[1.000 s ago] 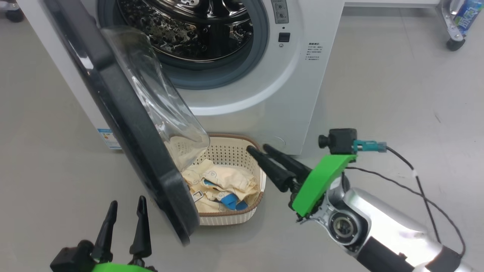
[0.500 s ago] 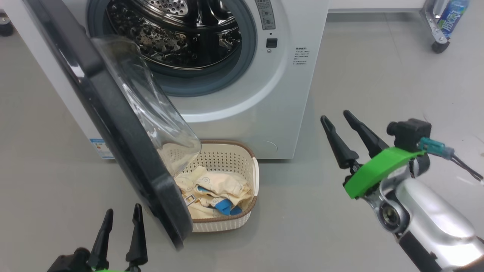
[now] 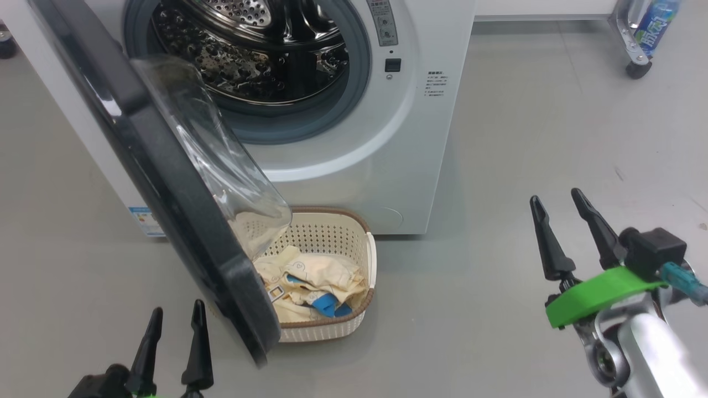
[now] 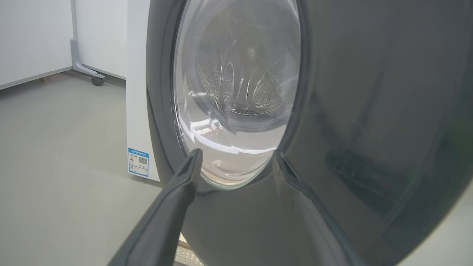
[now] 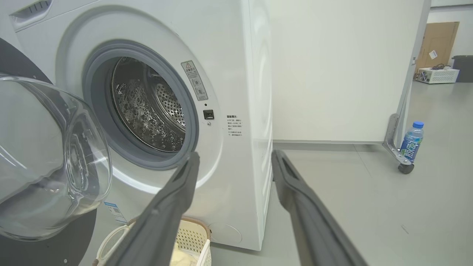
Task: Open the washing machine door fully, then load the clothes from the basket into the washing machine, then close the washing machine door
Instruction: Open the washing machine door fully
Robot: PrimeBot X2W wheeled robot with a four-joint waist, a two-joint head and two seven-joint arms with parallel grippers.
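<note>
The door (image 3: 166, 182) stands half open, its edge over the basket (image 3: 354, 326) at six o'clock, maybe touching it. The clothes (image 3: 315, 276) lie inside, below the washer (image 3: 387, 138). At seven o'clock the left claw (image 3: 177, 305) is spread and empty. At four o'clock the right claw (image 3: 555, 194) is spread and empty too, well clear of the basket.

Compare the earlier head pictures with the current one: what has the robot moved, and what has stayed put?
The right gripper has drawn away from the rim of the basket, out to the right and back toward the robot, open and empty; nothing was taken. The left gripper stays low on the left, open. The washing machine door still stands part open over the basket, the clothes still inside.
</note>
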